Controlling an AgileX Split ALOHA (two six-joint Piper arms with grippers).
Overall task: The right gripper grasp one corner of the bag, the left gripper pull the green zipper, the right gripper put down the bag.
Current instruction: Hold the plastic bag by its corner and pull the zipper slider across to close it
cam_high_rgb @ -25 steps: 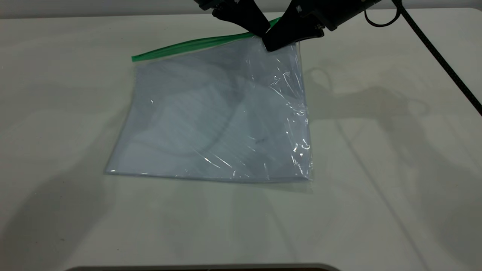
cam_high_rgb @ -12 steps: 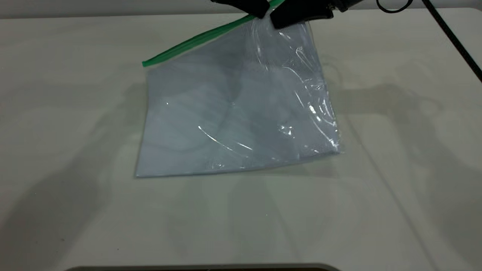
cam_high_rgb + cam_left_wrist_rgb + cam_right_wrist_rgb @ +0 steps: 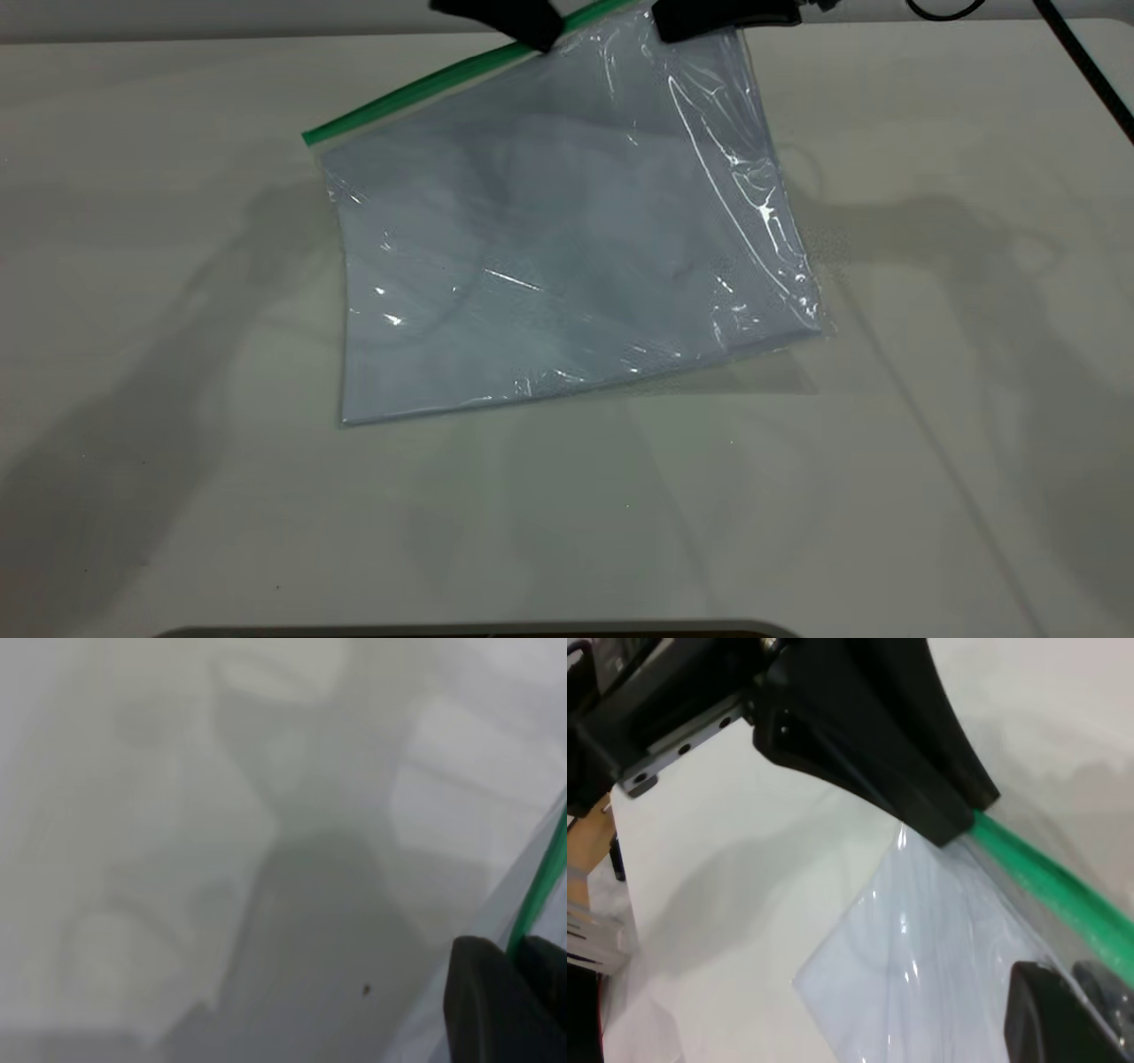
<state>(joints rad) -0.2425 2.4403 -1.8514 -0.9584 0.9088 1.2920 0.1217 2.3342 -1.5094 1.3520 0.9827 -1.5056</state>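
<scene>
The bag (image 3: 567, 239), a clear pouch over pale bluish sheets, hangs tilted with its far right corner raised and its near edge on the table. My right gripper (image 3: 700, 22) is shut on that raised corner; in the right wrist view its jaws (image 3: 1085, 997) pinch the plastic of the bag (image 3: 921, 966). The green zipper (image 3: 425, 84) runs along the far edge. My left gripper (image 3: 532, 31) is shut on it a little left of the right gripper. The left wrist view shows the green zipper (image 3: 540, 895) entering between the closed fingers (image 3: 487, 1010). The slider tab is hidden by the fingers.
The white table (image 3: 930, 399) spreads round the bag on all sides. A thick black cable (image 3: 1085, 71) trails from the right arm over the far right of the table. A grey rounded rim (image 3: 478, 631) shows at the bottom centre of the exterior view.
The held corner has risen, tilting the bag steeper and pulling its near edge back. The left gripper has slid left along the green zipper, away from the right gripper.
</scene>
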